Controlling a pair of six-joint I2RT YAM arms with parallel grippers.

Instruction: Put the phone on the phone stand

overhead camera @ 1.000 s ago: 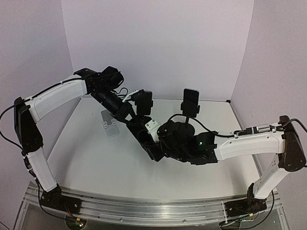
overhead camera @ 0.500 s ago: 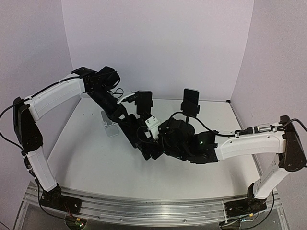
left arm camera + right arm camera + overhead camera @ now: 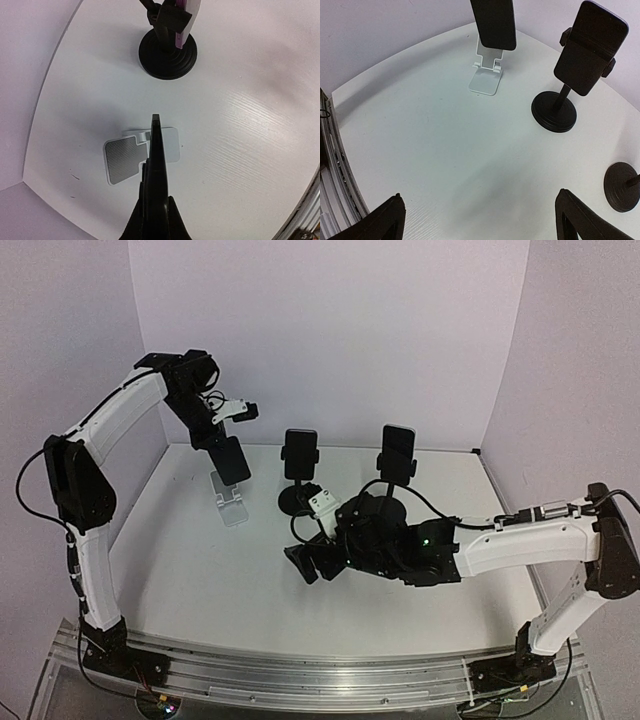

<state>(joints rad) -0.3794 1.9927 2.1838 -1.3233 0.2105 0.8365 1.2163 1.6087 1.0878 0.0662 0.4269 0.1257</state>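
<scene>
Phone (image 3: pixel 233 460) held over the white stand (image 3: pixel 233 506), far left of the table (image 3: pixel 200 580).
My left gripper (image 3: pixel 222 440) is clamped on the dark phone, which hangs upright just above the stand; whether they touch I cannot tell; my right gripper (image 3: pixel 308 562) sits low near the table's middle, fingers spread wide, holding nothing; a black stand (image 3: pixel 298 498) and a second black stand (image 3: pixel 398 468), each carrying a phone, are to the right.

White shells and black joints on the left arm (image 3: pixel 120 418) and right arm (image 3: pixel 510 545), black cables (image 3: pixel 30 502) trailing, green light (image 3: pixel 418 537) glowing near the right wrist.
</scene>
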